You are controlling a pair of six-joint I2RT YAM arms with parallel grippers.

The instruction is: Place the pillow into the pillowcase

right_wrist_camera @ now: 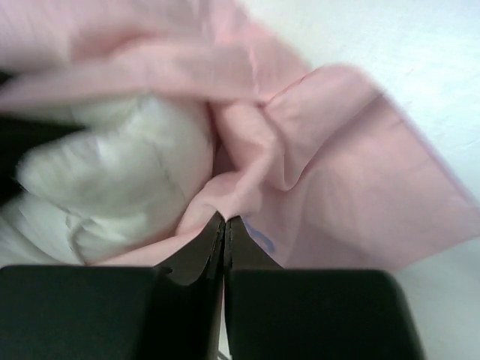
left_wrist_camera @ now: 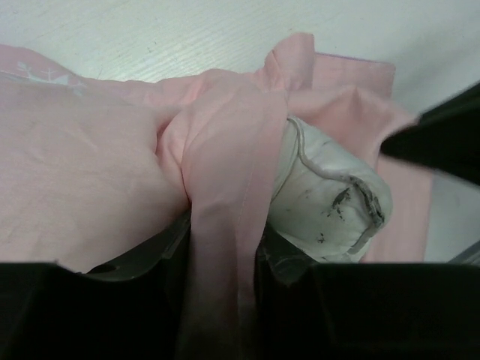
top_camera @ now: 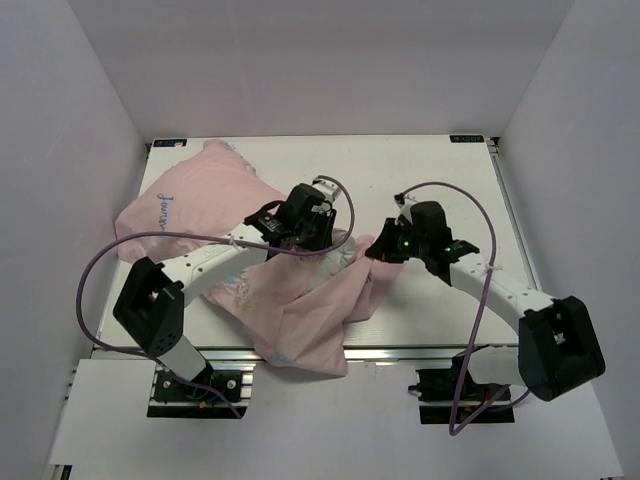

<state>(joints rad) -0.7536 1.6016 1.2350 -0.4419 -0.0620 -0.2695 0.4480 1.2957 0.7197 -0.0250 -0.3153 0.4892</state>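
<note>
The pillowcase (top_camera: 205,205) lies pale pink side up across the left and middle of the table, bulging over the pillow. Only a white corner of the pillow (left_wrist_camera: 330,199) sticks out of the pink cloth; it also shows in the right wrist view (right_wrist_camera: 112,180). My left gripper (left_wrist_camera: 225,255) is shut on a bunched strip of the pillowcase (left_wrist_camera: 225,165) beside that corner. My right gripper (right_wrist_camera: 226,222) is shut on a fold of the pillowcase edge (right_wrist_camera: 315,150). In the top view the left gripper (top_camera: 300,228) and right gripper (top_camera: 385,250) sit close together at the table's middle.
A loose flap of the pillowcase (top_camera: 300,345) hangs over the near table edge between the arm bases. Bare white table (top_camera: 400,165) lies at the back and right. White walls enclose the table on three sides.
</note>
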